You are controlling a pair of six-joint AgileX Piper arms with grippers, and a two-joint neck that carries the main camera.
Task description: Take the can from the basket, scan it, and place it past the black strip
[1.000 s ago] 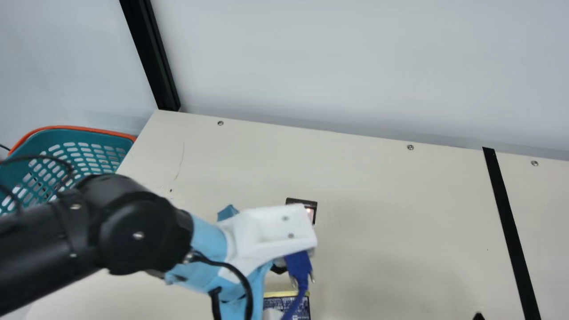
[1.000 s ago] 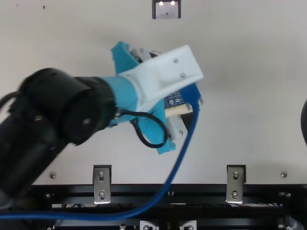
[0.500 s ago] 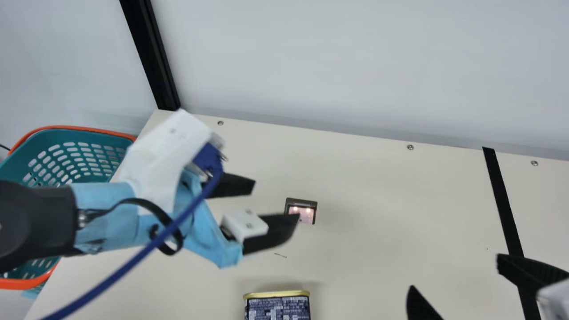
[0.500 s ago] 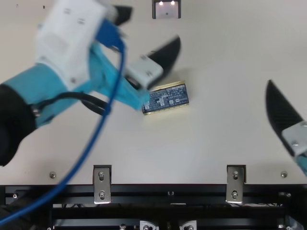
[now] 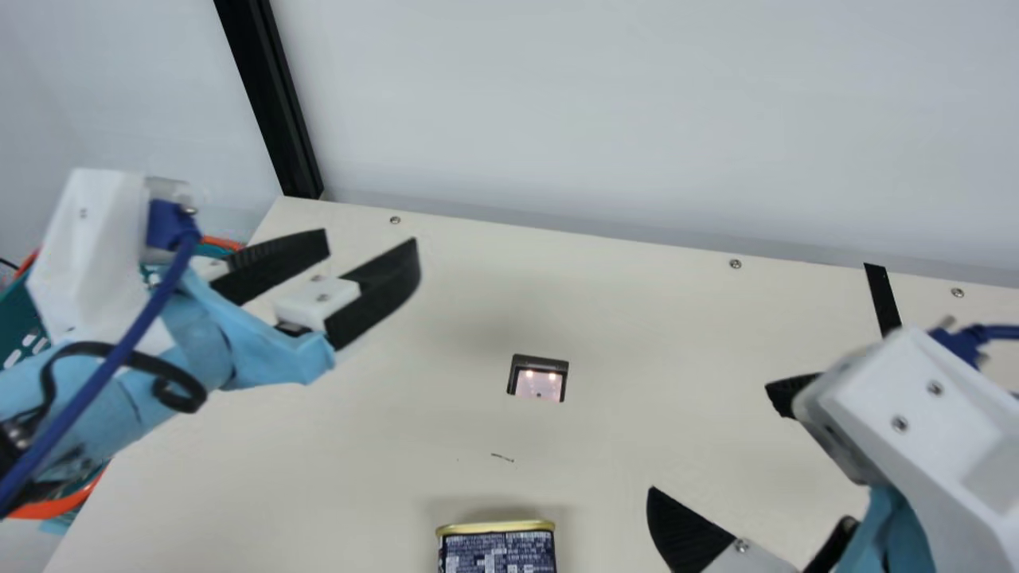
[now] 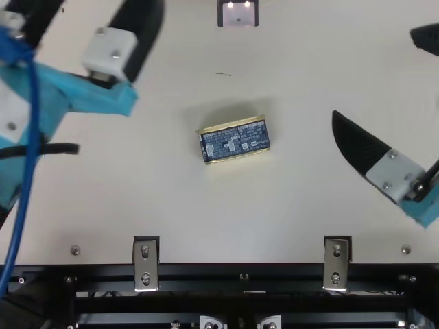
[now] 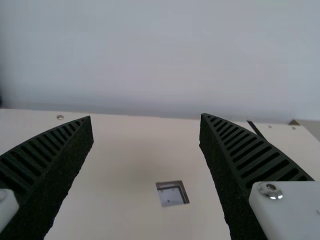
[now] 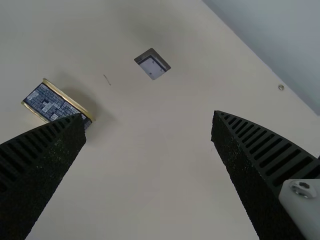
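Observation:
In the main view my left gripper (image 5: 372,239) stands open above the table's left part; its parted fingers frame the scanner in the left wrist view (image 7: 146,117). My right gripper (image 5: 710,436) is open at the lower right, and in its wrist view (image 8: 149,116) nothing is between the fingers. The dark blue can (image 6: 235,141) with gold rims lies on the table between the two arms, touched by neither. Beyond it the scanner (image 5: 538,379) shows two lit spots. At the right runs the black strip (image 5: 882,301), partly behind my right gripper.
The teal and orange basket (image 5: 22,322) stands off the table's left edge, largely behind my left arm. A blue cable (image 6: 29,171) hangs along that arm. A wall closes off the table's far side, and metal brackets (image 6: 145,264) line the near edge.
My left gripper has left the can and moved up and left, its fingers now seen apart. The can stays on the table. My right arm has come in from the right toward the middle.

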